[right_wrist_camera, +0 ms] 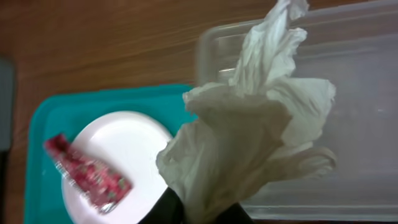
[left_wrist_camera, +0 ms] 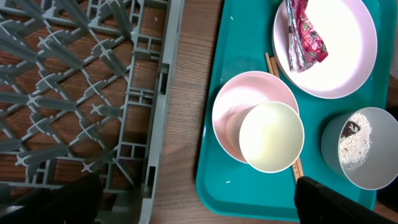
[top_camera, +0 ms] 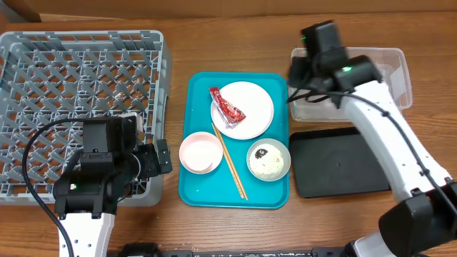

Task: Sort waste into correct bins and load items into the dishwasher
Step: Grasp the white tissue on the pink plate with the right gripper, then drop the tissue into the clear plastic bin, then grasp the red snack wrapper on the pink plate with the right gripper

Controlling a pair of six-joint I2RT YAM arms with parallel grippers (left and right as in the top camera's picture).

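My right gripper (right_wrist_camera: 202, 208) is shut on crumpled white paper (right_wrist_camera: 249, 124), held over the near left end of the clear tub (right_wrist_camera: 367, 118); in the overhead view it (top_camera: 300, 71) hovers by the tub (top_camera: 396, 78). The red wrapper (top_camera: 226, 107) lies on the white plate (top_camera: 253, 107) on the teal tray (top_camera: 200, 193). The pink bowl (top_camera: 200, 152), the chopsticks (top_camera: 230, 160) and the grey-green bowl (top_camera: 285, 153) with rice (top_camera: 270, 163) share that tray. My left gripper (left_wrist_camera: 199, 211) is open and empty, between the grey rack (left_wrist_camera: 74, 81) and the pink bowl (left_wrist_camera: 249, 106).
The flat black tray (top_camera: 343, 160) lies right of the teal tray, in front of the clear tub. The grey rack (top_camera: 71, 93) fills the left side of the table. My left arm sits over the rack's front right corner.
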